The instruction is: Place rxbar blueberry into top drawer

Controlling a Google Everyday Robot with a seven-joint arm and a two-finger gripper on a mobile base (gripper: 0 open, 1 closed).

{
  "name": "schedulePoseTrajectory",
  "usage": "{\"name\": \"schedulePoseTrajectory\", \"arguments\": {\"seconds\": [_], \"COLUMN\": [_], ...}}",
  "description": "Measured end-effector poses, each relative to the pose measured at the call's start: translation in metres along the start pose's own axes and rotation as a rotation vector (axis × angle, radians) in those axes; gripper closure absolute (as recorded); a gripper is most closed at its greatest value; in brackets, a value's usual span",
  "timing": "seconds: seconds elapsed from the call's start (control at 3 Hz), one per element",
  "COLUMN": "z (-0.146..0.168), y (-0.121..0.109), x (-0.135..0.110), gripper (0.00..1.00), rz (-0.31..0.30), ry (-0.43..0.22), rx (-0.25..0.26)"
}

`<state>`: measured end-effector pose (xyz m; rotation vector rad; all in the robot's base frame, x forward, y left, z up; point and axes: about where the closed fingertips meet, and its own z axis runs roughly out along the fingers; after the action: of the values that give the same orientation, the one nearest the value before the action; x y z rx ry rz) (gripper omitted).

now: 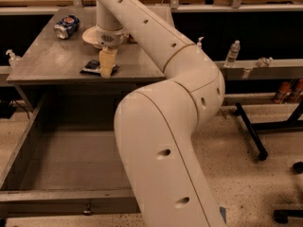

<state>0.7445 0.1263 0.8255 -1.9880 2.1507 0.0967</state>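
The rxbar blueberry (91, 67), a dark flat wrapper with white patches, lies on the grey desk top (52, 60) near its front edge. My gripper (107, 70) hangs straight down from the arm, its tip at the bar's right end and touching or just above it. The top drawer (28, 195) is pulled out wide below the desk. Its inside is bare and its knob (86, 211) is at the front panel. My arm covers the drawer's right side.
A crushed blue soda can (66, 26) and a pale bowl (91, 36) sit at the back of the desk. A small bottle (11, 58) stands at the left edge. A water bottle (232, 53) stands on the right ledge. Chair legs (251, 131) are on the floor to the right.
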Motion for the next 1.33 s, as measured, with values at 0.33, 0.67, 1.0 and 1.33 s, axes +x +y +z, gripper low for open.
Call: {"name": "schedulePoseTrajectory", "arguments": {"seconds": [0.33,0.67,1.0,1.33], "z": [-0.011,-0.046,-0.097,-0.151], "y": [0.019,0.047,0.077,0.125], "x": [-0.008,-0.017,-0.004,0.011], "gripper": [1.0,1.0,1.0,1.0], "rz": [-0.045,-0.12,-0.172,-0.214], "ry": [-0.043,-0.102,-0.129,-0.22], "rx": [-0.035,-0.042,0.001,0.066]}}
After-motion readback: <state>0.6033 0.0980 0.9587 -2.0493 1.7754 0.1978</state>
